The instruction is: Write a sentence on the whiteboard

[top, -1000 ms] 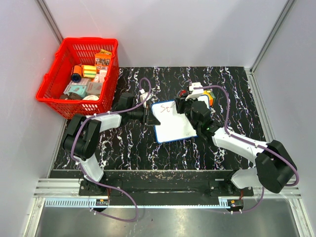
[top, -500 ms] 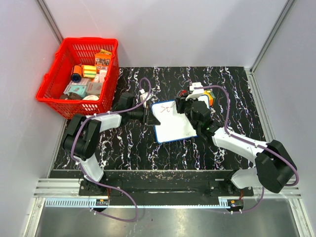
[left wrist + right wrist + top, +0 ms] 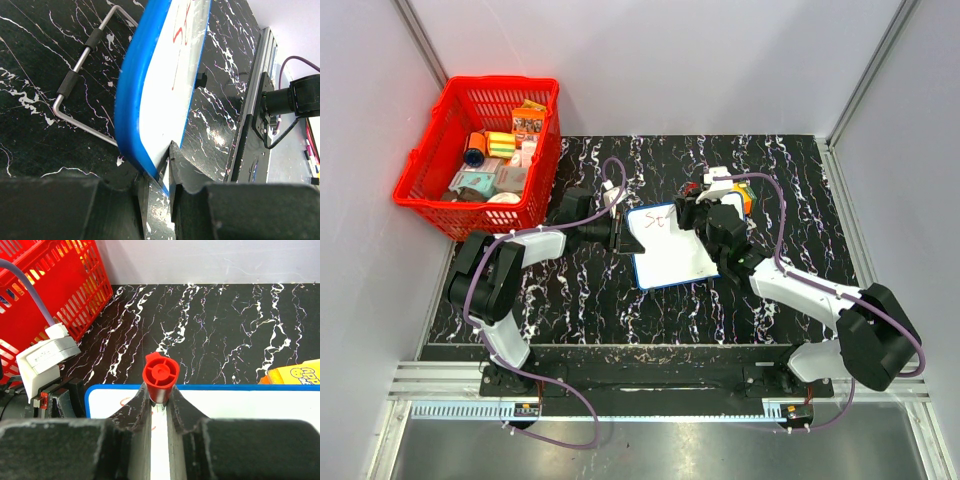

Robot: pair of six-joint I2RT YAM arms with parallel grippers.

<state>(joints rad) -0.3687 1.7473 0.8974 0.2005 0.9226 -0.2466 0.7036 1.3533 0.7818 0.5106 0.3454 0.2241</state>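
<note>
The whiteboard (image 3: 670,248), white with a thin blue frame, stands mid-table, leaning back with its back edge raised. My left gripper (image 3: 623,236) is shut on the board's left edge; the left wrist view shows the blue frame (image 3: 131,105) clamped between the jaws. A few red marker strokes, the sentence (image 3: 657,219), sit at the board's upper left and also show in the left wrist view (image 3: 181,31). My right gripper (image 3: 692,215) is shut on a red-capped marker (image 3: 160,376), held upright over the board (image 3: 240,402) just right of the strokes. The marker tip is hidden.
A red basket (image 3: 457,212) full of small packages stands at the back left. A small orange box (image 3: 744,197) lies behind the right gripper. A bent metal stand wire (image 3: 80,82) lies under the board's left side. Grey walls enclose the black marbled table.
</note>
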